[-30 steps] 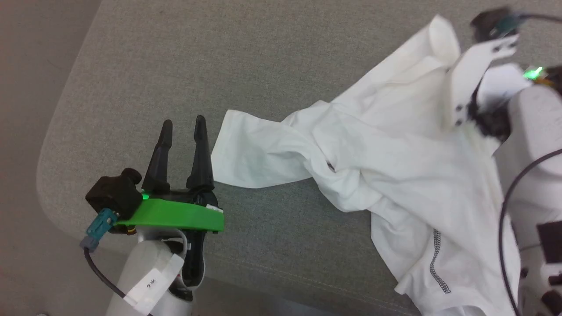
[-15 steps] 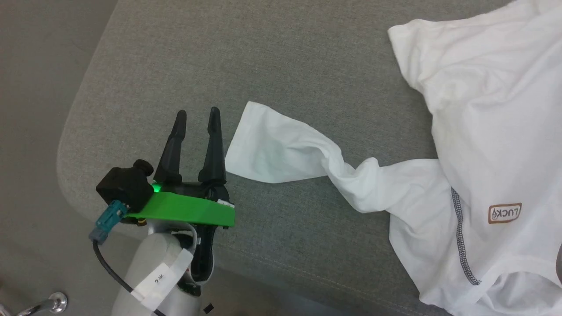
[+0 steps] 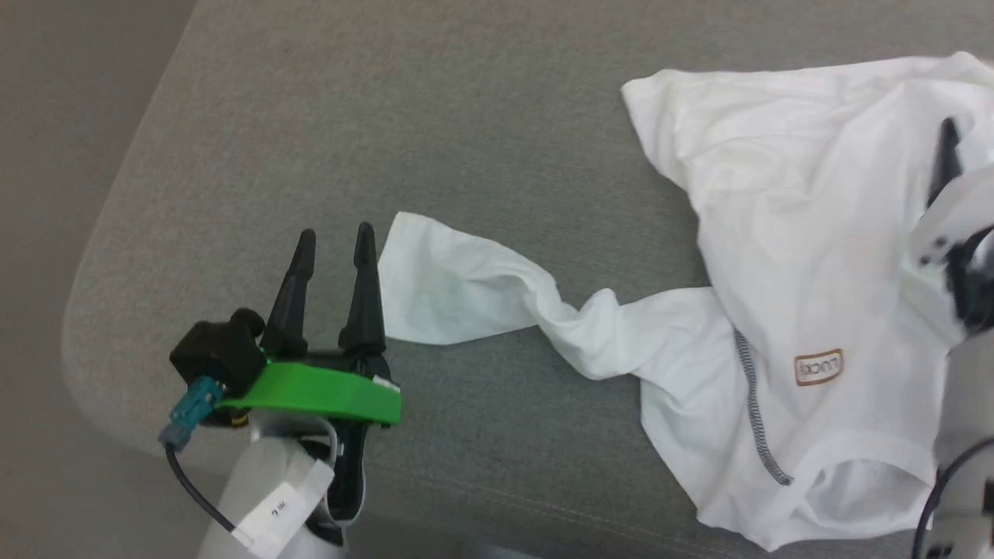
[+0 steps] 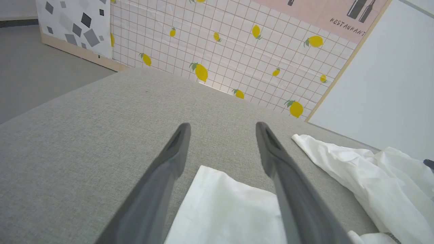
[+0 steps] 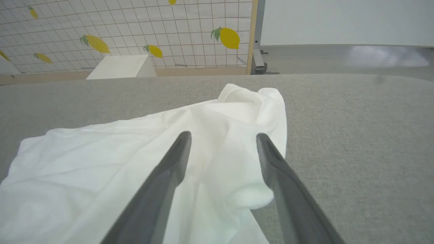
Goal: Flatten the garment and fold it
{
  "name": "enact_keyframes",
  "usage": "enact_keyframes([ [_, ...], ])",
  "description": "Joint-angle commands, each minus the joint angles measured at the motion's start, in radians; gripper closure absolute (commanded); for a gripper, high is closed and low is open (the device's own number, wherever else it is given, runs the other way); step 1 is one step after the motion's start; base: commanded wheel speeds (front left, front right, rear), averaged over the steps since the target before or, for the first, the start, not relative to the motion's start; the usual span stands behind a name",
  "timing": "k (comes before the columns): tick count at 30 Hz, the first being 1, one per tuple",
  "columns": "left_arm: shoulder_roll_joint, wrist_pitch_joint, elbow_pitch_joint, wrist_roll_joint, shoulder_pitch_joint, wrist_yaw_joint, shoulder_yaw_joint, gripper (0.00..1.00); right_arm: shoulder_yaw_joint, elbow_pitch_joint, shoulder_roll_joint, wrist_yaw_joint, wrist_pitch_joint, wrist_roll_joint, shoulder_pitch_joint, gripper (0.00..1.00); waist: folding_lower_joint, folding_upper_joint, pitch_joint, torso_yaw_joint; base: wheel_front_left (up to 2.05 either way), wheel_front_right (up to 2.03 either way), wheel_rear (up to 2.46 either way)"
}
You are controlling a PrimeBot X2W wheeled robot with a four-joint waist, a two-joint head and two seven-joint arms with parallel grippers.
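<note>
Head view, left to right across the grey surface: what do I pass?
left gripper → sleeve cuff → sleeve twist → zigzag stitching → brown logo patch → right gripper. The middle four belong to the white shirt.

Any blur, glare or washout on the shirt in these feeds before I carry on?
Head view: even light, the garment mostly clear, its brown patch smeared and unreadable. Left wrist view: sharp, the sleeve cuff bright but readable. Right wrist view: white fabric washed out, folds faint; glare on the floor.
</note>
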Motion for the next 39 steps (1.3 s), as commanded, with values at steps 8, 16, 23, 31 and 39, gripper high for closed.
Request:
enact_keyframes([
  [8, 0.0, -0.004, 0.057, 0.066, 0.094, -0.017, 0.037, 0.0, 0.248, -0.34, 0.037, -0.002, -0.201, 0.258, 0.447, 0.0, -0.0001, 0.0, -0.168, -0.193, 0.0, 0.0, 0.0],
  [16, 0.033, 0.093, 0.151, 0.076, 0.141, 0.079, 0.088, 0.0, 0.329, -0.527, 0.044, -0.002, -0.242, 0.391, 0.706, 0.0, -0.0001, 0.0, -0.206, -0.276, 0.0, 0.0, 0.0],
  [23, 0.084, 0.283, 0.226, 0.087, 0.146, 0.216, 0.148, 0.0, 0.393, -0.558, 0.044, -0.002, -0.237, 0.409, 0.728, 0.0, -0.0001, 0.0, -0.189, -0.336, 0.0, 0.0, 0.0],
  [31, 0.106, 0.527, 0.298, 0.026, 0.136, 0.246, 0.163, 0.0, 0.415, -0.548, 0.044, -0.002, -0.243, 0.43, 0.733, 0.0, -0.0001, 0.0, -0.17, -0.363, 0.0, 0.0, 0.0],
  [39, 0.164, 0.523, 0.259, -0.009, 0.092, 0.208, 0.198, 1.0, 0.448, -0.531, 0.044, -0.002, -0.248, 0.455, 0.72, 0.0, -0.0001, 0.0, -0.139, -0.367, 0.0, 0.0, 0.0],
])
